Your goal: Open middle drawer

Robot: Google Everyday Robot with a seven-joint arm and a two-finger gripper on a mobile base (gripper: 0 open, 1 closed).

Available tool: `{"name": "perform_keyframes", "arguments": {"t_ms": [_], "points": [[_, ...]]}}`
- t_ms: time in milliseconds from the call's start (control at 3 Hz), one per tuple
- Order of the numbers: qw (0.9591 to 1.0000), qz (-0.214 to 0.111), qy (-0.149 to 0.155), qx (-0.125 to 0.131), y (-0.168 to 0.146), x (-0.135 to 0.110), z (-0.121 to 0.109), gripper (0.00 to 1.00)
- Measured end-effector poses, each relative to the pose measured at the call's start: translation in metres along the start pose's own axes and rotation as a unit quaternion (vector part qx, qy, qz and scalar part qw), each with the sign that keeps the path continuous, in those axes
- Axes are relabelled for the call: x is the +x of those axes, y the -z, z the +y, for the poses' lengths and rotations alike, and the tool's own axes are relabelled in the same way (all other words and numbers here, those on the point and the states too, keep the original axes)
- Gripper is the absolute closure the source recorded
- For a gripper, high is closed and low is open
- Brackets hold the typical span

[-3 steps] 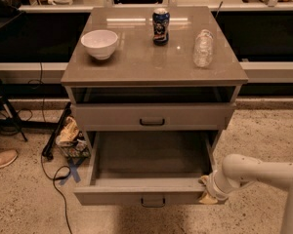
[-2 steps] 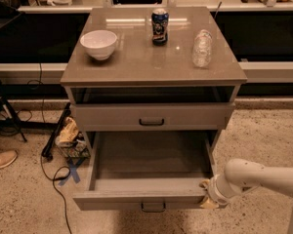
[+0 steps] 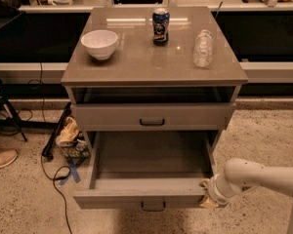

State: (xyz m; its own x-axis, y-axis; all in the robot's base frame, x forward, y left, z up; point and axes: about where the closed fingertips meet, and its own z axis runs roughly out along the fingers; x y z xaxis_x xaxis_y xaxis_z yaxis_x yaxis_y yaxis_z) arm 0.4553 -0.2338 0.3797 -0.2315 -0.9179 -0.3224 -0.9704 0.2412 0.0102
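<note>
Item: middle drawer [image 3: 146, 191], standing well out past the tabletop's [image 3: 151, 62] front edge; your task looks done. Gripper [image 3: 208, 199] beside its right front corner; grip cannot be told.

the arm [image 3: 271, 175] is a thick, smooth tube in off-white, coming in from the right edge low in the frame. it swells into a rounded, ball-like joint [image 3: 238, 171] that catches a little light on top. left of the joint is a short wrist collar [image 3: 218, 191] of pale stacked rings with darker grooves between them. the hand [image 3: 205, 199] sits in the lower right of the frame, just left of the collar. it is small and tan-yellow, duller than the arm.
</note>
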Motion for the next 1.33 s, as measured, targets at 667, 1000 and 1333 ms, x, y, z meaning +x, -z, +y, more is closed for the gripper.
{"name": "perform_keyframes", "arguments": {"t_ms": [667, 1000, 1333], "points": [[1.0, 0.0, 0.0, -0.002, -0.001, 0.0, 0.001, 0.27], [1.0, 0.0, 0.0, -0.002, 0.0, -0.001, 0.001, 0.05], [0.9998, 0.003, 0.009, 0.017, 0.018, -0.002, 0.003, 0.0]]}}
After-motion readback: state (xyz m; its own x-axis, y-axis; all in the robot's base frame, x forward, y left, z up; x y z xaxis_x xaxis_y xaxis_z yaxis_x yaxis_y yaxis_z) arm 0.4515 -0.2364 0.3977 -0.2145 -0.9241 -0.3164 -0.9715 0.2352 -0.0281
